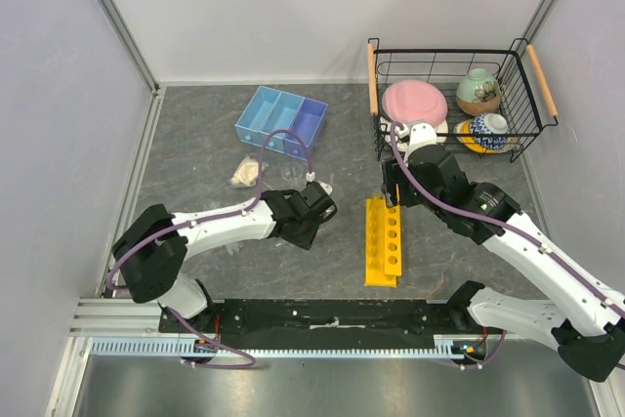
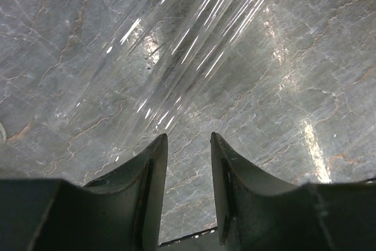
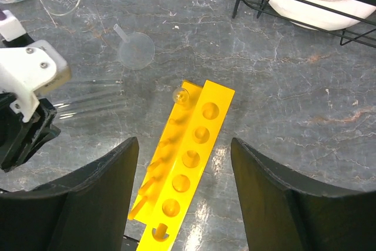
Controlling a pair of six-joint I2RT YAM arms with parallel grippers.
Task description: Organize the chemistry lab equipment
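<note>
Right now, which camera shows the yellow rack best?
The right wrist view: the yellow rack fills the centre, its holes clearly visible. The top external view shows the whole rack but small. The left wrist view misses it, showing only clear test tubes.

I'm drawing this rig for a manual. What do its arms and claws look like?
The left arm and right arm have white shells with bulky black joints. A purple cable runs along each. The left claw and right claw each have two dark, matte fingers tapering to rounded tips. No markings are legible.
</note>
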